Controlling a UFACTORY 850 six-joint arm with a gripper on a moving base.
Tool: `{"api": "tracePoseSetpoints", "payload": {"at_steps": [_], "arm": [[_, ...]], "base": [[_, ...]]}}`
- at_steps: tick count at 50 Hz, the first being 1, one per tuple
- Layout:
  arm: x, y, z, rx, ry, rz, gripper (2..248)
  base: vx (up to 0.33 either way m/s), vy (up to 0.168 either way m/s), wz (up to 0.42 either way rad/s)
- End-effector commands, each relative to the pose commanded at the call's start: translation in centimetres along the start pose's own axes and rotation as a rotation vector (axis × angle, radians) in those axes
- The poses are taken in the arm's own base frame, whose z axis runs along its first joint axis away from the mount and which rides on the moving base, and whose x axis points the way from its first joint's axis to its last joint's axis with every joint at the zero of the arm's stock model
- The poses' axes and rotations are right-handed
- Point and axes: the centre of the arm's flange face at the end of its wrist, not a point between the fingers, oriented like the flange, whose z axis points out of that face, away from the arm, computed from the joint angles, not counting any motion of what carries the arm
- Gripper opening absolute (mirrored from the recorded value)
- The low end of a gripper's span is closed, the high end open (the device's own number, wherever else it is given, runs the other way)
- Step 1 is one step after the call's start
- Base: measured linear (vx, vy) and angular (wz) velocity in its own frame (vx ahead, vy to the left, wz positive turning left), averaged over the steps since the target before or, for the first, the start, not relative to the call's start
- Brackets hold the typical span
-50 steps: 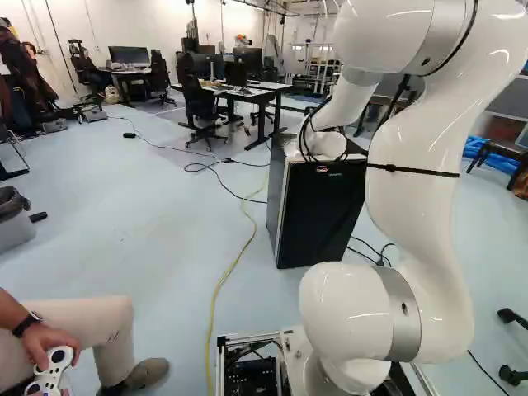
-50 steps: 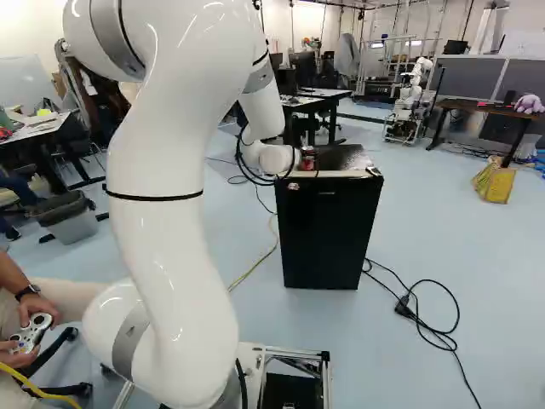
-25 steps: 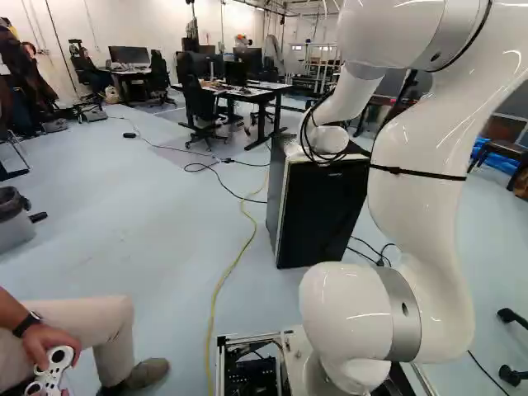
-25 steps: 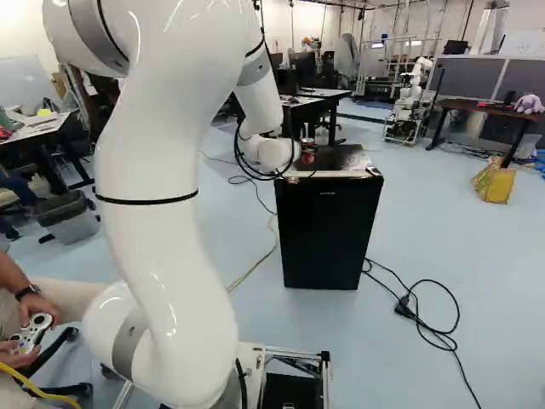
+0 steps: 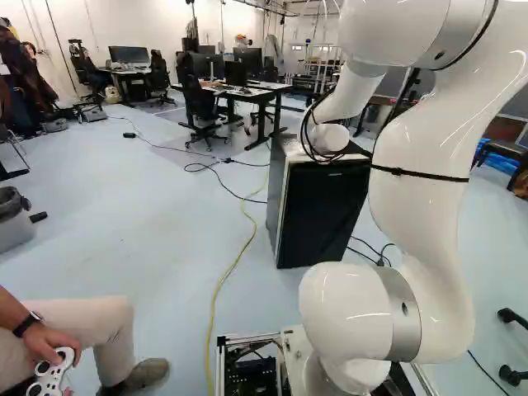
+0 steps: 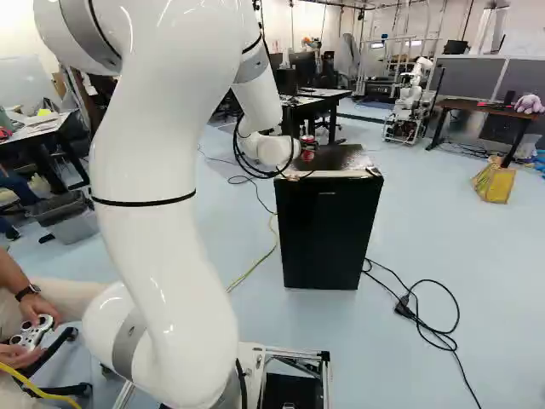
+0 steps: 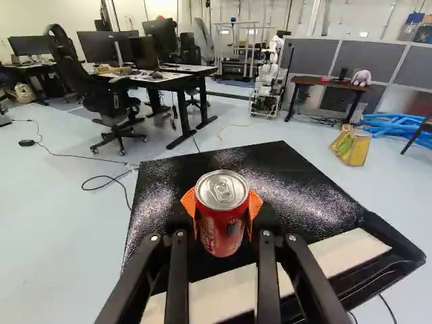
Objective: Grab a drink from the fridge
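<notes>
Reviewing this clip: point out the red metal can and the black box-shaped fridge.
Red metal can (image 7: 220,228): wrist view, on its side wall.
Black box-shaped fridge (image 6: 328,234): right base view, on its front.

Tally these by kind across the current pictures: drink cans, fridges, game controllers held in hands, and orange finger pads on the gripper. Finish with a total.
Red metal drink can with silver top: 1
Black box-shaped fridge: 1
White handheld game controller: 1
Orange ribbed finger pads: 2
Total: 5
</notes>
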Motion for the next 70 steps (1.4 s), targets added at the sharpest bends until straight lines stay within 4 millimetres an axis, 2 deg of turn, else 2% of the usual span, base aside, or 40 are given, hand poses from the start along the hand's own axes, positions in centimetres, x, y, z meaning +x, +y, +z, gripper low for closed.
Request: {"api": "tracePoseSetpoints", "payload": {"at_steps": [18,35,53,70], "arm": [[-0.4,-0.6,-1.4,0.013,-0.003,-0.004,93],[-1.2,-1.7,-3.9,0.036,-0.009,-0.01,93],[-2.6,-3.0,-7.9,0.071,-0.017,-0.02,93],[-4.8,-4.3,-12.8,0.116,-0.028,-0.032,93]], "base": [[0.0,0.0,0.0],[0.0,0.0,0.0],[0.0,0.0,0.0],[0.0,0.0,0.0]]}}
